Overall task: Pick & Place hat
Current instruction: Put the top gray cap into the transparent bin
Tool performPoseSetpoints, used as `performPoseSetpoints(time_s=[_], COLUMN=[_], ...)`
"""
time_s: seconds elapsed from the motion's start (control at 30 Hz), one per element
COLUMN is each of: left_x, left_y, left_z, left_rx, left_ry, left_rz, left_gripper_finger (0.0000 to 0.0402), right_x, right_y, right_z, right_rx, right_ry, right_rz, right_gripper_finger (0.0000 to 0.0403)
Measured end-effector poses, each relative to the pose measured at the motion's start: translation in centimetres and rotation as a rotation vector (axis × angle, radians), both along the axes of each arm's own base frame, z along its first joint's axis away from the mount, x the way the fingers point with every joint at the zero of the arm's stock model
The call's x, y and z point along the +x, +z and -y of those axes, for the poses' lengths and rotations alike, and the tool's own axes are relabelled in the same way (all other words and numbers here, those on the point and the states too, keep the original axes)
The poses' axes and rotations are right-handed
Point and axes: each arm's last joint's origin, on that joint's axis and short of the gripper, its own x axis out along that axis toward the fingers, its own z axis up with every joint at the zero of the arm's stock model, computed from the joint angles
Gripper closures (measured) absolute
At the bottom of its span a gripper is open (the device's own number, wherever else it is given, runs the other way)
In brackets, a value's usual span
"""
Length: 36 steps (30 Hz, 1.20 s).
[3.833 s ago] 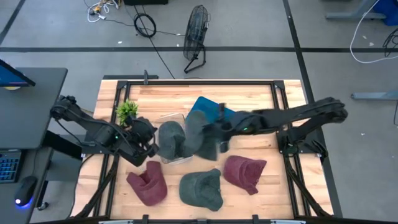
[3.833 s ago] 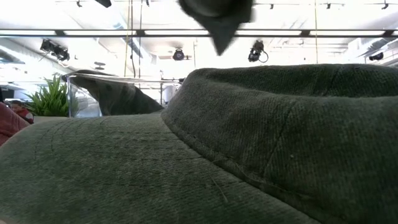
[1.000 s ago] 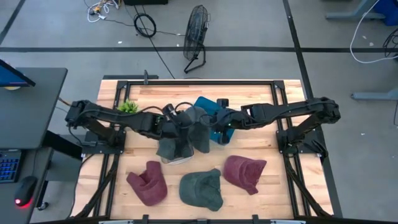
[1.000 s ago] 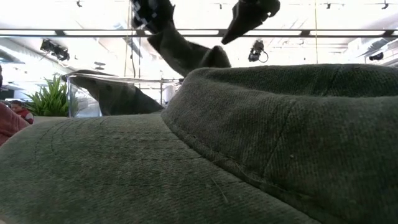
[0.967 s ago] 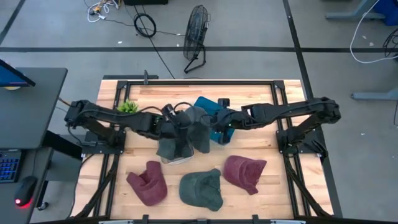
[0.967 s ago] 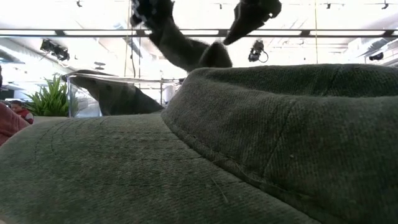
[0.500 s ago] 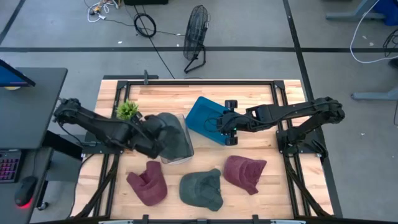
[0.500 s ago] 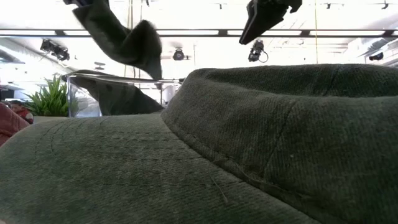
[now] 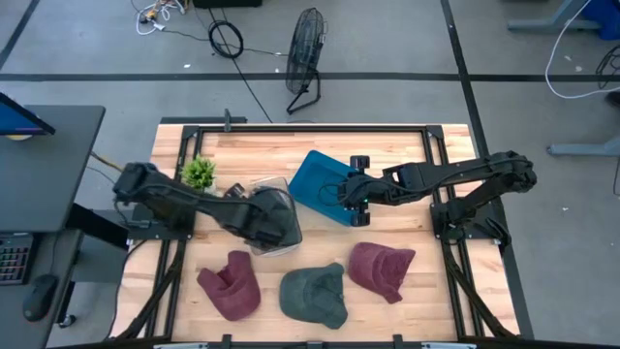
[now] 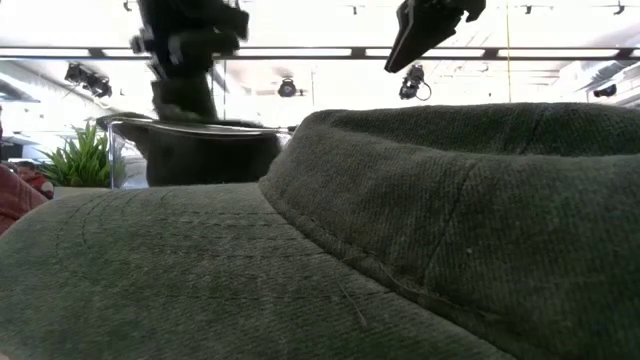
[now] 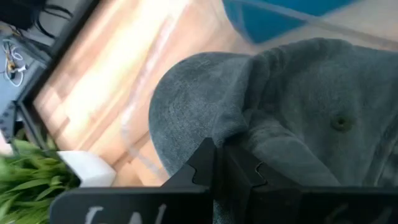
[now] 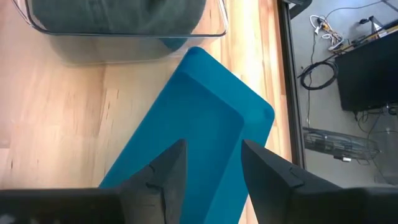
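We have left fingers [image 11: 219, 163] clamped on grey hat [image 11: 292, 118] inside clear bin [image 9: 271, 218] mid-bench; we should release low; right fingers [image 12: 210, 163] spread over blue lid [image 12: 205, 124]

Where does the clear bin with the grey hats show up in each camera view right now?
High view: clear bin left of centre, under the left hand.
Low view: bin at far left, behind the near hat.
Left wrist view: only its rim around the grey hat.
Right wrist view: bin beyond the blue lid, the shared landmark.
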Motion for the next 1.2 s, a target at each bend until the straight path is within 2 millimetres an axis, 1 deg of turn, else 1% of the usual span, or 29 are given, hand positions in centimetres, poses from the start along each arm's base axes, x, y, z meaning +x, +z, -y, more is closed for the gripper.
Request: performPoseSetpoints(time_s=[0.17, 0.33, 0.5, 0.6, 0.7, 0.83, 0.9, 0.97, 1.07, 1.2], left_x=[2.3, 3.1, 3.2, 3.1, 3.1, 2.9, 2.7, 2.4, 2.0, 1.6], left_y=[-3.0, -5.2, -5.5, -5.5, -5.5, -5.6, -5.2, -4.2, -1.0, 3.1], left_z=[-0.5, -0.4, -0.3, -0.3, -0.3, -0.1, 0.0, 0.1, 0.4, 1.5], left_rx=[-0.035, -0.084, -0.132, -0.136, -0.145, -0.172, -0.187, -0.196, -0.198, -0.184], left_ry=[0.015, 0.061, 0.064, 0.069, 0.077, 0.031, -0.014, -0.036, -0.036, -0.078], left_rz=[-0.053, -0.114, -0.131, -0.137, -0.144, -0.188, -0.211, -0.228, -0.206, -0.123], left_gripper_finger=[0.0384, 0.0381, 0.0379, 0.0371, 0.0348, 0.0298, 0.0272, 0.0249, 0.0228, 0.0221], right_x=[0.0, 0.0, 0.1, 0.1, 0.1, 0.1, 0.1, 0.1, 0.1, 0.0], right_y=[0.0, 0.0, 0.0, 0.0, 0.0, 0.0, 0.0, 0.0, 0.0, 0.0], right_z=[0.0, 0.0, 0.0, 0.0, 0.0, 0.0, 0.0, 0.0, 0.0, 0.0], right_rx=[0.000, 0.001, 0.001, 0.002, 0.002, 0.002, 0.002, 0.002, 0.003, 0.003], right_ry=[0.000, 0.000, 0.000, 0.000, 0.000, 0.000, 0.000, 0.000, -0.001, -0.003], right_rz=[0.001, 0.005, 0.005, 0.006, 0.007, 0.006, 0.006, 0.007, 0.009, 0.001], right_gripper_finger=[0.0247, 0.0247, 0.0247, 0.0247, 0.0247, 0.0247, 0.0247, 0.0247, 0.0247, 0.0247])
